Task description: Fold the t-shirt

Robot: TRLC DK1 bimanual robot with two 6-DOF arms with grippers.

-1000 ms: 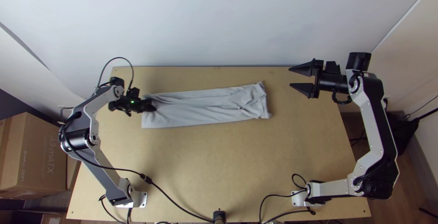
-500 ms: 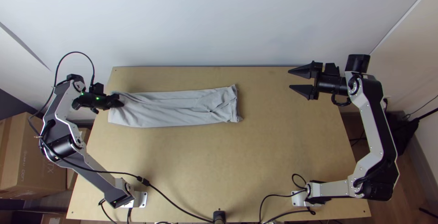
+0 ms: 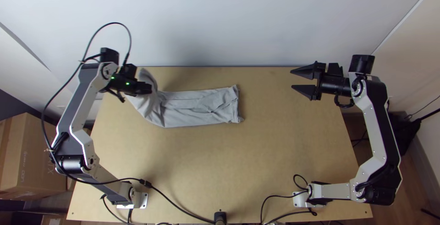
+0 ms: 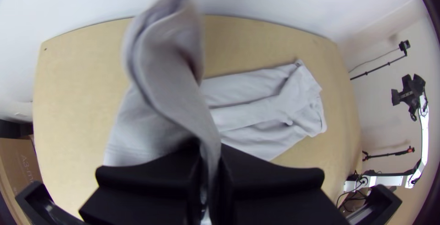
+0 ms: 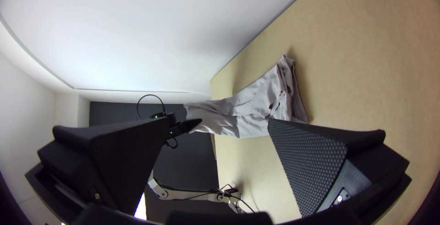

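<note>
My left gripper [image 3: 149, 89] is above the table's left part, shut on the left end of the grey t-shirt [image 3: 197, 107], which hangs lifted and bunched there. The rest of the shirt lies on the table as a narrow folded strip with a creased right end. In the left wrist view the t-shirt [image 4: 275, 101] rises in a fold from between the pads of my left gripper [image 4: 210, 174]. At the right, my right gripper [image 3: 291, 79] stands open, apart from the cloth. The right wrist view has the t-shirt [image 5: 256, 101] beyond my right gripper [image 5: 217, 124], nothing between its fingers.
Bare wood of the table [image 3: 220, 161] lies in front of the shirt and to its right. A white wall [image 3: 229, 19] stands along the far edge. Cardboard boxes [image 3: 34, 156] are on the left, and a cable [image 3: 178, 204] crosses the near left part.
The shirt was first dragged left along the table; then my left gripper rose and came back to the right, lifting the shirt's left end. The right arm has barely moved.
</note>
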